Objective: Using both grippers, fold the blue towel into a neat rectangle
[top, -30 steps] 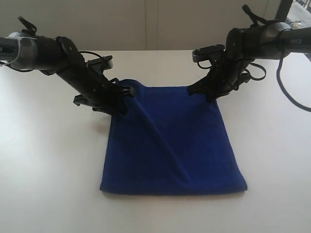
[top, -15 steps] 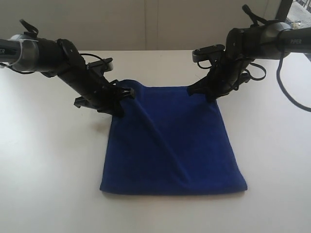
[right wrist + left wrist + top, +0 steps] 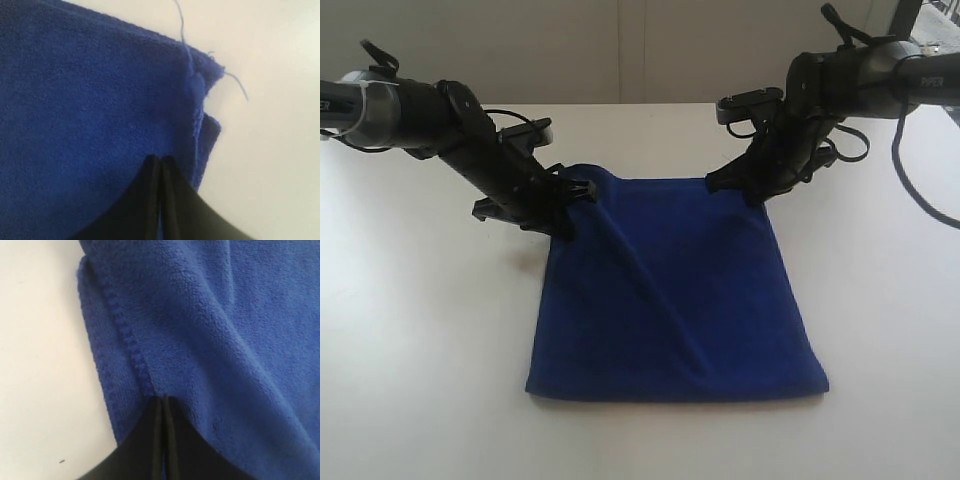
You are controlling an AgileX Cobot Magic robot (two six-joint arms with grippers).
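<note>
The blue towel (image 3: pixel 670 295) lies on the white table (image 3: pixel 420 330), doubled over, with a diagonal crease running from its far left corner toward the near right. My left gripper (image 3: pixel 568 208) is at the far left corner, shut on the blue towel's stitched edge (image 3: pixel 127 340), with a sliver of blue pinched between the black fingers (image 3: pixel 152 425). My right gripper (image 3: pixel 752 192) is at the far right corner, shut on the towel (image 3: pixel 90 110) next to its layered corner with loose threads (image 3: pixel 207 70). The left corner is bunched up slightly.
Bare white tabletop (image 3: pixel 880 320) surrounds the towel on all sides. A pale wall (image 3: pixel 620 50) runs behind the table's far edge. Black cables (image 3: pixel 910 190) hang from the right arm at the right.
The left gripper has gone from open to shut on the towel's far left corner. The right gripper has stayed shut at its corner.
</note>
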